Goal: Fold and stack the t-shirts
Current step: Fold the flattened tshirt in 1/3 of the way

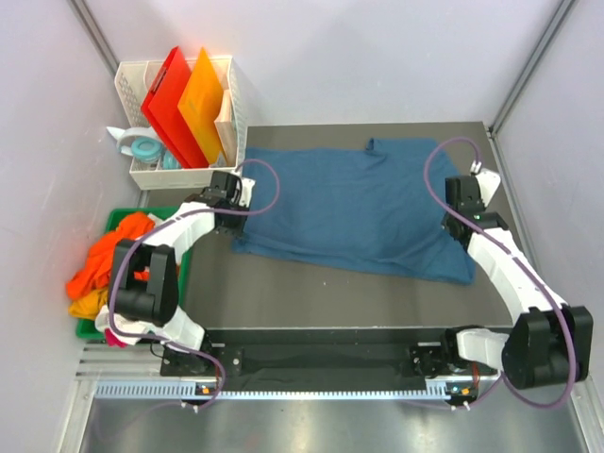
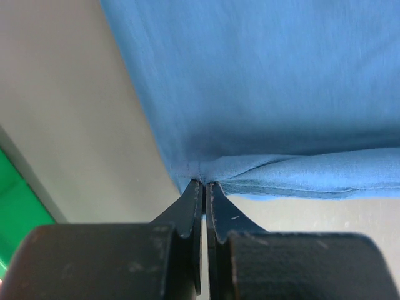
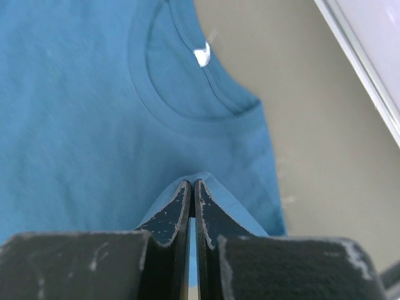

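A dark teal-blue t-shirt (image 1: 349, 212) lies spread flat on the grey table, collar toward the right. My left gripper (image 1: 236, 196) is at the shirt's left edge. In the left wrist view it (image 2: 204, 183) is shut on a corner of the hem (image 2: 281, 178). My right gripper (image 1: 464, 196) is at the shirt's right edge. In the right wrist view it (image 3: 192, 182) is shut on a raised fold of fabric just below the collar (image 3: 187, 119), which has a white tag (image 3: 201, 55). Orange and yellow t-shirts (image 1: 109, 269) are heaped at the left.
The heap of shirts lies in a green bin (image 1: 127, 219) on the table at its left edge; the bin also shows in the left wrist view (image 2: 19, 206). A white basket (image 1: 142, 175) at the back left holds a red board (image 1: 170, 99) and an orange board (image 1: 203, 104).
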`<state>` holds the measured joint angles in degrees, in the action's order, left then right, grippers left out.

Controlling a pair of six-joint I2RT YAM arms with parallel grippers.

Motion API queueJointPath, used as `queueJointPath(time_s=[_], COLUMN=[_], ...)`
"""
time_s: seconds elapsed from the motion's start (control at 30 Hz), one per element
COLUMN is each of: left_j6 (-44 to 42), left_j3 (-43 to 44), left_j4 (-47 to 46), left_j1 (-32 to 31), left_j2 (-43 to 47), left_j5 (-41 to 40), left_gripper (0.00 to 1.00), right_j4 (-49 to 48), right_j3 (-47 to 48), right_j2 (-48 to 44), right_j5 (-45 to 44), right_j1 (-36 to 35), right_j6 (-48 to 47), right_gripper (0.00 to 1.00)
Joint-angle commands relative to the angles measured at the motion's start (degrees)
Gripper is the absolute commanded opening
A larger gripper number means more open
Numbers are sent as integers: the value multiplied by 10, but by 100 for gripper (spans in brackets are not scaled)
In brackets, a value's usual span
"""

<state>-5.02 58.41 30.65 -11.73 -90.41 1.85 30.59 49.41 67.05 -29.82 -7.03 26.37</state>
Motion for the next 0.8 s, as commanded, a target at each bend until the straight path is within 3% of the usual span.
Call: queueJointPath(time_s=[0.0, 0.37, 0.77], left_j6=[15, 4, 12], left_j3=[49, 88, 146], left_j4=[-46, -61, -58], left_j1=[2, 3, 3], left_j2=[-22, -80, -68], left_j5=[-33, -61, -55], left_gripper=[0, 0, 0], right_j4=[-58, -94, -105], right_j3=[48, 121, 169], right_j2=[34, 146, 157], right_j5=[-17, -8, -37], right_j1=[-5, -5, -5], right_j6=[-22, -31, -36], right_gripper=[0, 0, 0])
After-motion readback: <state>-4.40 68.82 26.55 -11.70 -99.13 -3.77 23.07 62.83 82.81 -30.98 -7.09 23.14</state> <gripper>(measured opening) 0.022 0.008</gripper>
